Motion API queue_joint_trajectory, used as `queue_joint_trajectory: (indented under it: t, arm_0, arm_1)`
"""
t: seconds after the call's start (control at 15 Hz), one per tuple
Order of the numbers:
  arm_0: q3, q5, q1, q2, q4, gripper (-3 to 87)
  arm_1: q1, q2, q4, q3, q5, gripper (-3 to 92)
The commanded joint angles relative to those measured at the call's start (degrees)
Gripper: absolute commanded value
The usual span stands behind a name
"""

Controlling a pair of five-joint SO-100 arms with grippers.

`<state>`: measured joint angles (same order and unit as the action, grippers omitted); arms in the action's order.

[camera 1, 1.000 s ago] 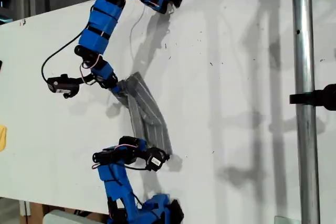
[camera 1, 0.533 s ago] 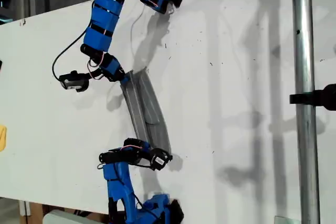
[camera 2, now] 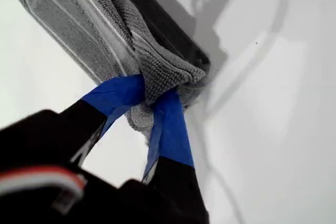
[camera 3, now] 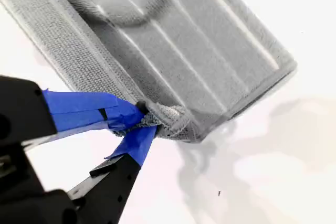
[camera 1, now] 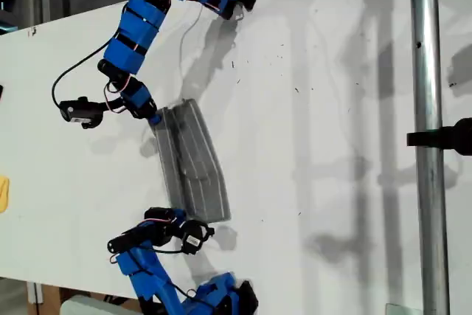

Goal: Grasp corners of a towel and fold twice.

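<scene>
My first gripper (camera 2: 149,95) is clamped on a bunched corner (camera 2: 168,74) of the grey striped towel (camera 2: 79,14). The cloth is gathered between its blue-taped fingers (camera 2: 168,124) and runs away from them in a narrow band with a dark shadow under its far edge. My second gripper (camera 3: 142,116) is likewise closed on another corner (camera 3: 168,119), pinching the crumpled tip. Beyond it the towel lies broad and doubled over, its white stripes running away from the jaws.

In the exterior view, the towel (camera 1: 190,160) stretches between two blue arms, one at each end, over the white bench (camera 1: 310,145). The wrist views do not settle which arm is which. Well beyond the towel on the side away from the grippers, a metal pole (camera 1: 428,145) crosses the scene. A small yellow object (camera 1: 3,193) sits behind the arms at the exterior view's left edge.
</scene>
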<state>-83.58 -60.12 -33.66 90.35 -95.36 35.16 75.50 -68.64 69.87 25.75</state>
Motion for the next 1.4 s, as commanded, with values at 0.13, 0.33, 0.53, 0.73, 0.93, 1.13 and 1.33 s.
queue_joint_trajectory:
  t: [0.13,0.33,0.53,0.73,0.93,1.13,1.33]
  arm_0:
    - [-7.47,-5.45,5.98,3.6,-1.14,-2.9]
    - [-9.76,-10.9,11.95,-1.58,1.05,-2.9]
    - [-5.8,-12.13,13.01,-10.02,2.64,-2.9]
    - [-2.64,-11.87,12.04,-14.68,3.34,-2.6]
    - [-1.41,-11.34,12.57,-14.68,2.64,11.2]
    - [2.37,-9.93,14.24,-14.5,-0.79,35.7]
    - [-1.32,-11.51,15.82,-5.1,-1.41,38.0]
  arm_1:
    - [0.0,5.27,1.85,2.99,0.0,-0.3]
    - [-0.35,3.78,-0.97,7.21,1.67,-0.3]
    - [0.53,2.37,-1.05,11.43,3.16,-0.3]
    - [1.67,-1.58,-1.14,11.6,3.34,-0.3]
    - [3.08,-5.63,-0.97,11.34,3.78,-0.3]
    - [4.39,-7.21,-1.76,10.81,4.04,1.5]
    - [4.31,-2.72,-4.13,10.81,5.01,26.0]
